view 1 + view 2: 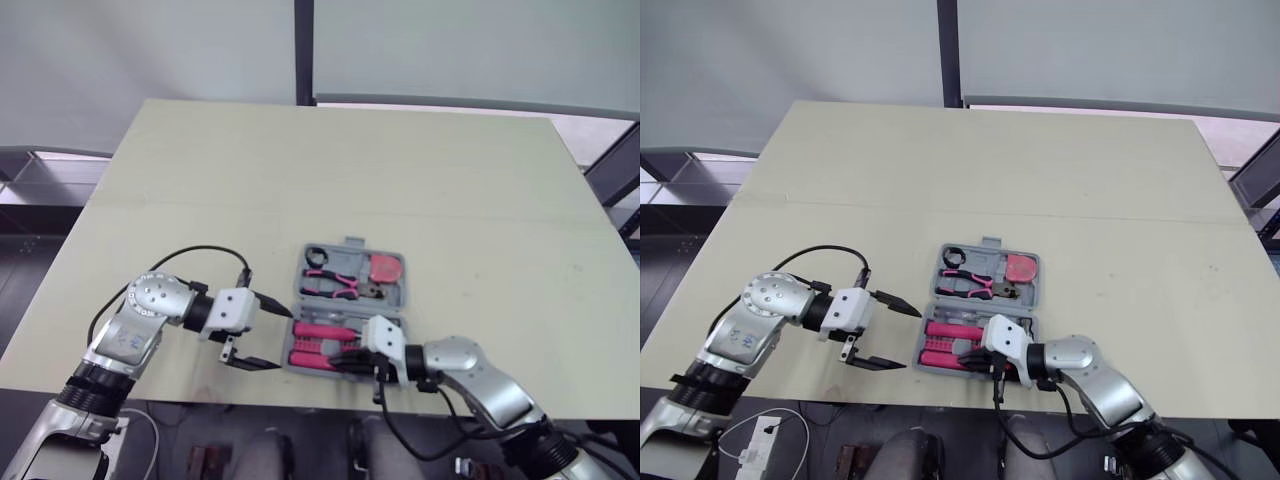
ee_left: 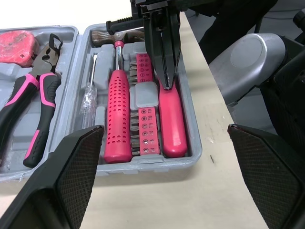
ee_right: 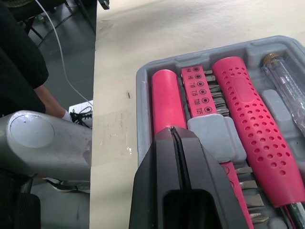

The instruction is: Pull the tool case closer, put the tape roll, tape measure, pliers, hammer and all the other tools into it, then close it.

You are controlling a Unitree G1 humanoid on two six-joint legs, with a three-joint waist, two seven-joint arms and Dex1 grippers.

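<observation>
Pale tan table (image 1: 300, 180), smooth, with a faint line across the far part. Grey walls (image 1: 150, 50) at 12 o'clock, with a dark post (image 1: 303, 50) between them. Dark floor (image 1: 25, 280) past the table edges. Down there, a white cable (image 3: 62, 52) and a laced shoe (image 3: 82, 116) beside some dark cloth, mostly cut off.

Grey case (image 1: 352, 242) lying open at 6 o'clock on the table, close to the near edge. In the far half: black tape roll (image 1: 317, 257) at 11 o'clock, red tape measure (image 1: 384, 267) at 1 o'clock, pink and black pliers (image 1: 335, 287) just under them. In the near half, side by side: a clear screwdriver (image 2: 90, 95), the hammer (image 2: 117, 114) with a pink dotted handle, a pink strip of bits (image 2: 143, 124), and a smooth pink screwdriver (image 2: 172, 124).

Tiny marks beside each bit, some clear enough to read.

Left gripper (image 1: 286, 339) at 9 o'clock of the case, just beside it, fingers spread wide, holding nothing. Right gripper (image 3: 172, 131) reaching in from 5 o'clock, fingers pressed tight together with nothing between them. Tip right over the pink screwdriver; hard to tell if touching.

Hammer head partly hidden behind the right gripper in the left wrist view. One pliers handle cut off there too. Near half of the case partly covered by the right gripper in the head views.
</observation>
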